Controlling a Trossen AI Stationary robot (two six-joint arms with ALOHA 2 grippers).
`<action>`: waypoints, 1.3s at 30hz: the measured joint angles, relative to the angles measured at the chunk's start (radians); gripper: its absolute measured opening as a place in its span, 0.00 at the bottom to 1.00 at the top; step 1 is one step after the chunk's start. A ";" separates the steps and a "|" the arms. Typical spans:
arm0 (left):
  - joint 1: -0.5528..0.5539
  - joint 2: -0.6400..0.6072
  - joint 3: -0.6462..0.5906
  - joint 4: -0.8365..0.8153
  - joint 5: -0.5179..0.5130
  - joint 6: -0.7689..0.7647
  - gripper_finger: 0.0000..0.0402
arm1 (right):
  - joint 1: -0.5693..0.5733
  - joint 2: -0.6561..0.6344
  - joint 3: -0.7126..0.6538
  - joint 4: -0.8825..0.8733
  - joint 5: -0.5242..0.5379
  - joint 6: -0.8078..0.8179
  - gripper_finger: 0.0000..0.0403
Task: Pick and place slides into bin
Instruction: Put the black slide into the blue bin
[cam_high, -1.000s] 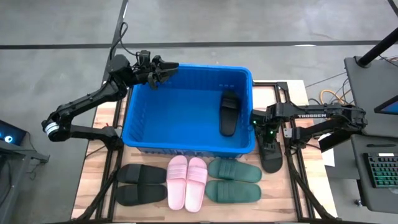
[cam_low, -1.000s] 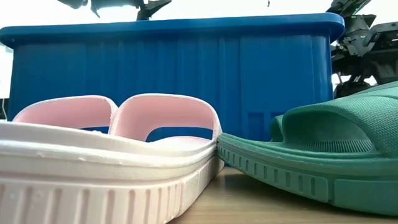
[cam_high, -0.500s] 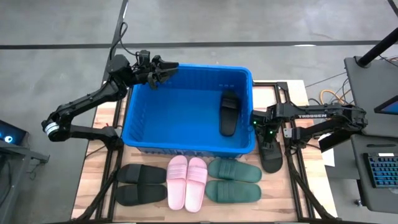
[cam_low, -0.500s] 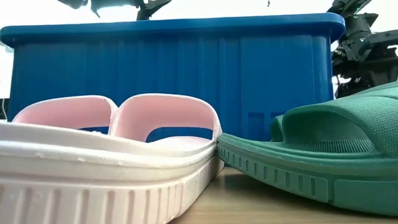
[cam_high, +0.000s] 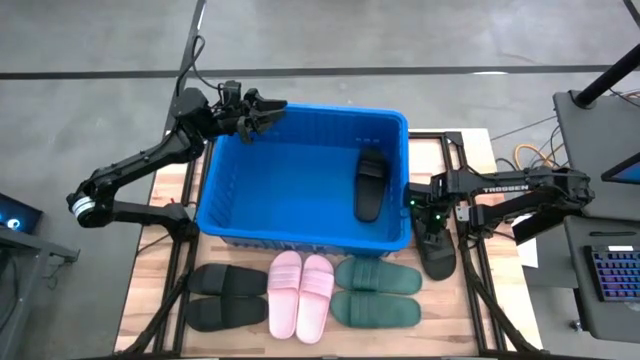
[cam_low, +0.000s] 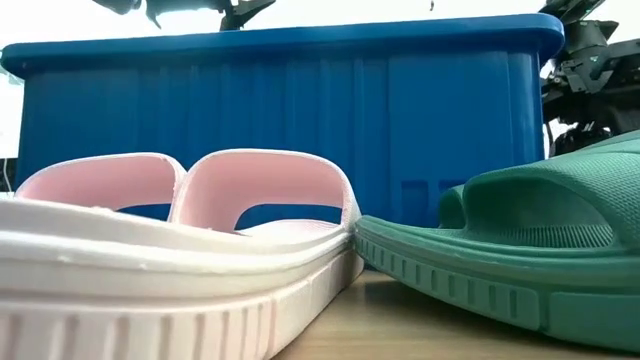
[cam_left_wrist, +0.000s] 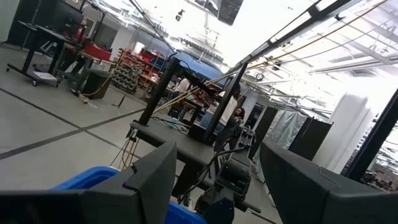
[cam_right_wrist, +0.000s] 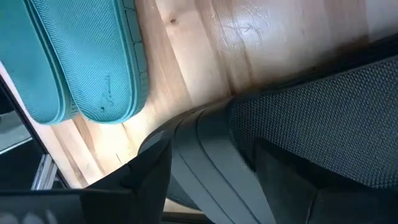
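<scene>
The blue bin (cam_high: 290, 180) stands mid-table with one black slide (cam_high: 368, 185) lying in its right end. A second black slide (cam_high: 439, 256) lies on the table just right of the bin. My right gripper (cam_high: 432, 228) points steeply down over it, open, with a finger on either side of the slide (cam_right_wrist: 211, 149). A black pair (cam_high: 225, 296), a pink pair (cam_high: 300, 293) and a green pair (cam_high: 375, 291) lie on their soles in a row before the bin. My left gripper (cam_high: 262, 108) hovers open over the bin's far left corner, holding nothing (cam_left_wrist: 214, 162). My right gripper comes at the black slide from above, slanting down, its two fingers (cam_right_wrist: 146, 177) astride the slide near the textured strap (cam_right_wrist: 323, 118). The slide lies flat on the table. Whether the fingers touch it, I cannot tell.
The bin's right wall (cam_high: 407, 190) stands close beside my right gripper, and the green pair's near end (cam_right_wrist: 87, 62) lies just left of the black slide. Bare wooden table (cam_high: 165, 290) shows at the left front. Metal frame rails (cam_high: 478, 270) run along the right edge.
</scene>
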 joint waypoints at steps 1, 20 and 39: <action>0.000 0.000 0.000 0.000 0.000 0.000 0.54 | 0.006 0.000 -0.001 0.001 0.001 -0.006 0.51; 0.000 0.000 0.000 0.000 0.000 0.000 0.54 | 0.111 0.000 -0.004 0.006 -0.004 -0.027 0.14; 0.000 0.000 0.000 0.000 0.000 -0.002 0.54 | 0.112 -0.137 0.034 -0.128 0.143 0.178 0.02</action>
